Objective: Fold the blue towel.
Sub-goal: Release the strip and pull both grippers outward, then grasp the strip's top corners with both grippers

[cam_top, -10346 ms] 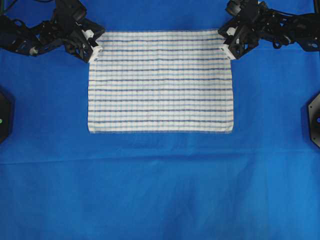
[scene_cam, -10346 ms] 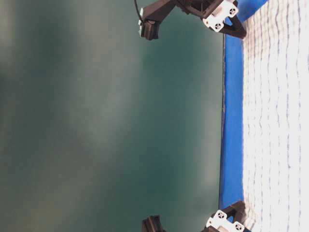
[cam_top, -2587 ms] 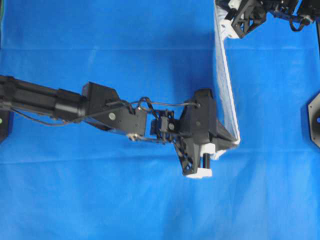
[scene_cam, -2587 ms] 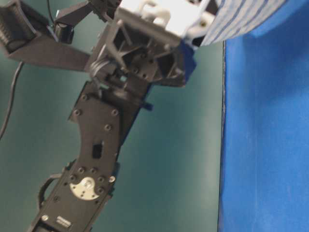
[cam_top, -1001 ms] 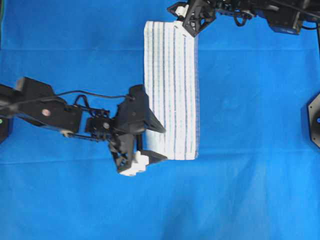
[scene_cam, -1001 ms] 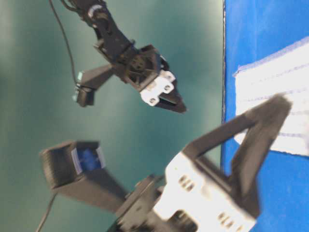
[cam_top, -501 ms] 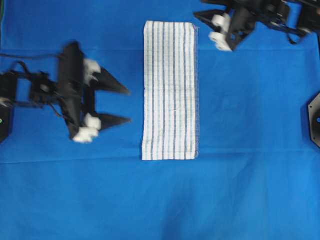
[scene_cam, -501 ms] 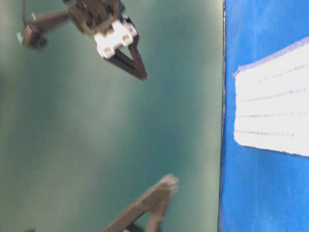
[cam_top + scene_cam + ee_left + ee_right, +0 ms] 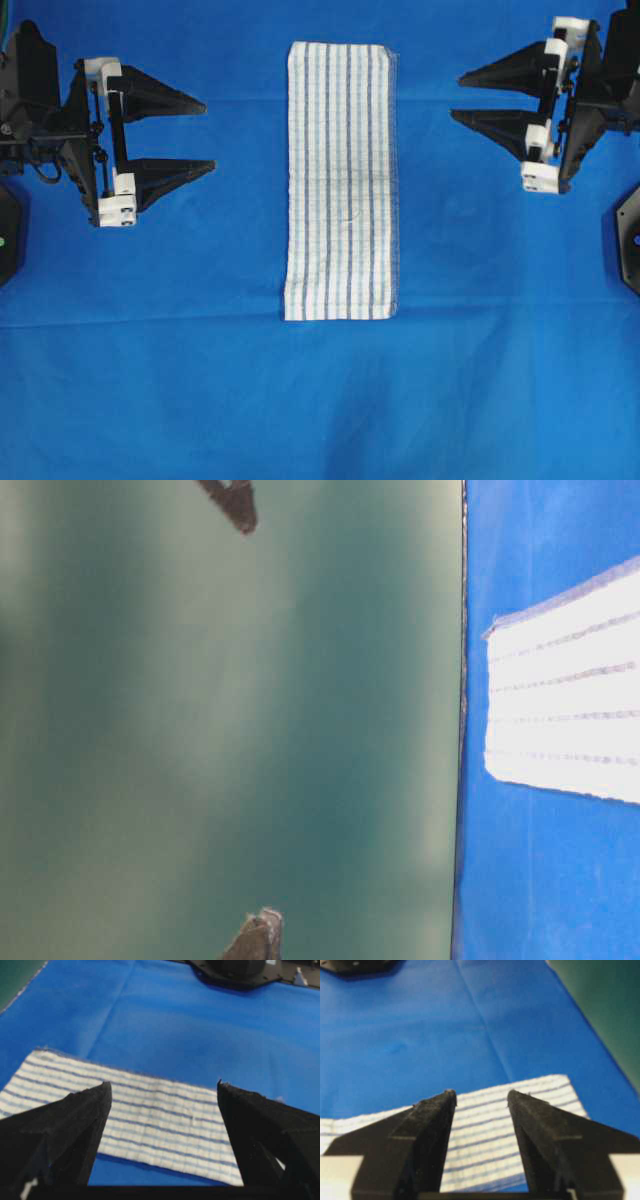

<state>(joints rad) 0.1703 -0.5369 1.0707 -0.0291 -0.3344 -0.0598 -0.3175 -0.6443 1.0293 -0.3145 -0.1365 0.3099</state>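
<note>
White woven towel with blue stripes (image 9: 340, 180) lies limp, light and folded; pinch its short-end corners. Your left gripper (image 9: 205, 135) and right gripper (image 9: 458, 97) stand spread, empty.

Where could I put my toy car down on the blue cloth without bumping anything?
Best spot: the wide bare stretch of table cloth below the blue towel. There are also bare strips between the towel and each open gripper, the left gripper and the right gripper, but those are narrower.
</note>
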